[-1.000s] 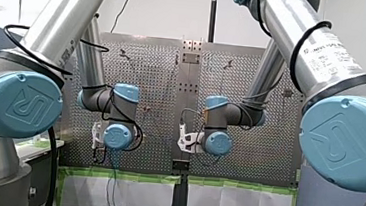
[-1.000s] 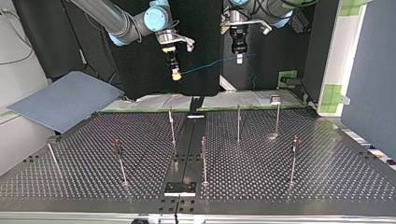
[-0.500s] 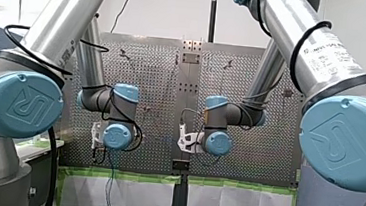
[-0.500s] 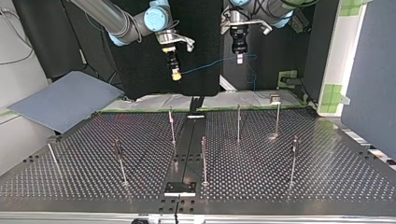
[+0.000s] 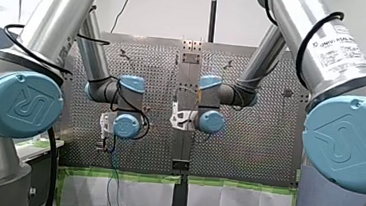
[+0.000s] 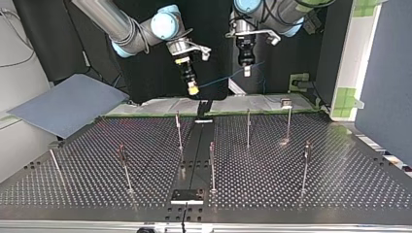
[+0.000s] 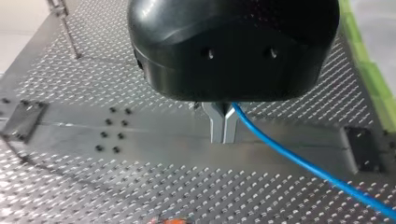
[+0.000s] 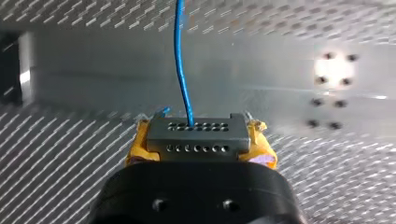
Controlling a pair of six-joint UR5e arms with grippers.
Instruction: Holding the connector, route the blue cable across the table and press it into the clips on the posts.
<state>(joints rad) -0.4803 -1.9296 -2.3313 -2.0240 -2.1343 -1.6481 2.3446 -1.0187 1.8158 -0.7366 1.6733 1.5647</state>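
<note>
Right wrist view: yellow-padded right gripper clamps the grey perforated connector; left wrist view: left gripper pinches the thin blue cable. You have every clip on the slim metal posts left to fill.

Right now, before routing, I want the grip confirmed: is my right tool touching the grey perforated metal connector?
Touching. Right wrist view: my right tool's yellow pads clamp both ends of the grey perforated metal connector on the blue cable.

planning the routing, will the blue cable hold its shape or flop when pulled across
Probably floppy: the blue cable bends as it leaves the connector and dangles loosely in the front view. It looks thin, so likely light. The connector looks rigid, a firmer handle.
</note>
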